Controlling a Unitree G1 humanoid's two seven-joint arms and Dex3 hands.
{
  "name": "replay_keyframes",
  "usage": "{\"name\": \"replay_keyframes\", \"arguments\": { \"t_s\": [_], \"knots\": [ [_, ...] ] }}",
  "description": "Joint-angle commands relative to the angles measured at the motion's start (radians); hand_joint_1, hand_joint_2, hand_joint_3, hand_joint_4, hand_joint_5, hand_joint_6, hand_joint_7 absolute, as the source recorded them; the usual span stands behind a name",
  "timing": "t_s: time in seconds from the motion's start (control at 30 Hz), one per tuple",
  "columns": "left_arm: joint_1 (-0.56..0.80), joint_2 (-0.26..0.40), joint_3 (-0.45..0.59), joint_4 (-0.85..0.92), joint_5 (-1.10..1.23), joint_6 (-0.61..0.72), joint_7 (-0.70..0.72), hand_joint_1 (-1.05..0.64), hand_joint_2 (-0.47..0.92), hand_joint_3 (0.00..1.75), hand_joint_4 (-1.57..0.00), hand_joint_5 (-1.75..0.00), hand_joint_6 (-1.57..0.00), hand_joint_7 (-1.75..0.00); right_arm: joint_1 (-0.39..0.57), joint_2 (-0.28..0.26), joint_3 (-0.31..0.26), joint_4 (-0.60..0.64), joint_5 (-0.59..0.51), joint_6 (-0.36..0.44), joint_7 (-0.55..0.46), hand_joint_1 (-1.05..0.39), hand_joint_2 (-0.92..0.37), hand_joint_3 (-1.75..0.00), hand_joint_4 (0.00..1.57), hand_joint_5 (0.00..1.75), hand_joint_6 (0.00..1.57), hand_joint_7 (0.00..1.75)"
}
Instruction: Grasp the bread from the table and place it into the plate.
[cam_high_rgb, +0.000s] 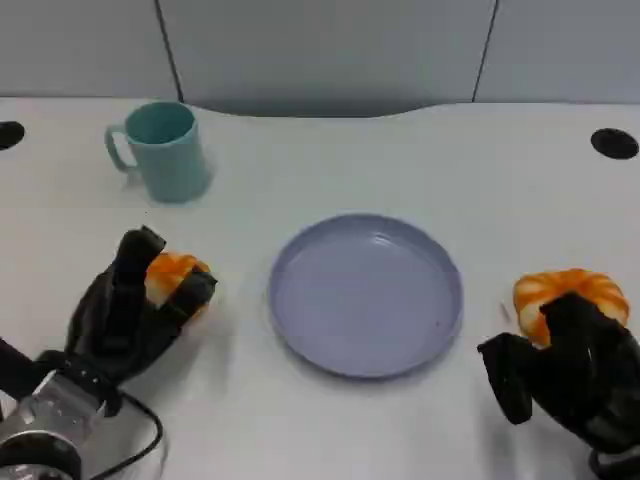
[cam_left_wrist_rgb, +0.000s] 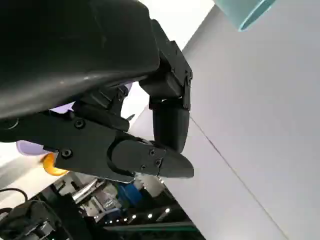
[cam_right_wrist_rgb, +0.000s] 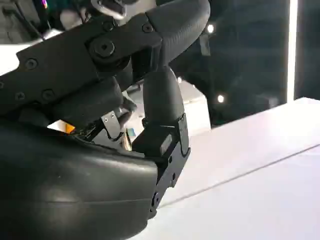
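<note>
Now left hand (cam_high_rgb: 135, 305) is above bread (cam_high_rgb: 170, 272), plate (cam_high_rgb: 365, 294) nearby.

Orange bread (cam_high_rgb: 172, 272) left of plate (cam_high_rgb: 300, 320); second bread (cam_high_rgb: 570, 290) right. Lavender plate centred on table.

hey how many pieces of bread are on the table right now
2. One piece of bread lies left of the plate under the left hand; the other bread lies right of the plate at the right hand.
</note>
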Motion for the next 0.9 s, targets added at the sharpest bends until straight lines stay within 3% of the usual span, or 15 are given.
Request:
{"name": "replay_keyframes", "arguments": {
  "t_s": [0.03,0.3,0.43,0.53,0.67,0.83,0.87,0.9],
  "knots": [
    [-0.012,0.019,-0.002,-0.010,0.007,-0.012,-0.005,-0.60,0.90,0.04,-0.90,-1.75,-0.68,-1.75,0.017,-0.003,0.006,-0.039,0.008,0.002,-0.024,-0.33,-0.83,-0.02,0.88,1.75,0.67,1.75],
    [0.013,-0.009,0.009,-0.050,-0.007,-0.042,0.044,-0.59,0.90,0.04,-0.88,-1.75,-0.64,-1.75,0.006,0.004,-0.005,-0.010,0.018,-0.025,-0.006,-0.37,-0.83,-0.01,0.88,1.75,0.67,1.75],
    [0.044,-0.009,0.019,-0.060,-0.018,-0.026,0.011,-0.60,0.91,0.04,-0.89,-1.75,-0.64,-1.69,-0.044,-0.017,-0.014,0.078,0.022,-0.052,0.074,-0.34,-0.85,-0.02,0.86,1.75,0.65,1.74],
    [0.070,-0.008,0.022,-0.065,-0.020,-0.024,-0.027,-0.58,0.92,0.06,-0.87,-1.75,-0.63,-1.66,-0.040,-0.017,-0.017,0.083,0.014,-0.063,0.057,-0.37,-0.85,-0.01,0.86,1.75,0.65,1.75],
    [0.091,-0.016,0.027,-0.082,-0.027,-0.025,-0.032,-0.58,0.92,0.09,-0.87,-1.75,-0.65,-1.66,-0.039,0.000,-0.019,0.075,0.034,-0.027,0.054,-0.35,-0.85,-0.01,0.88,1.75,0.67,1.75],
    [0.101,-0.023,0.020,-0.107,-0.022,-0.055,-0.031,-0.58,0.92,0.10,-0.89,-1.75,-0.66,-1.62,-0.063,-0.002,-0.028,0.109,0.040,-0.035,0.085,-0.34,-0.86,-0.01,0.87,1.75,0.66,1.75],
    [0.120,-0.022,-0.028,-0.170,0.040,-0.211,-0.060,-0.58,0.92,0.10,-0.89,-1.75,-0.66,-1.61,-0.057,0.003,-0.028,0.101,0.038,-0.041,0.069,-0.34,-0.86,-0.01,0.87,1.75,0.66,1.75],
    [0.132,-0.019,-0.071,-0.227,0.100,-0.397,-0.095,-0.54,0.90,0.07,-0.76,-1.75,-0.65,-1.48,-0.055,0.008,-0.030,0.099,0.037,-0.050,0.059,-0.36,-0.86,-0.01,0.87,1.75,0.65,1.75]
  ]
}}
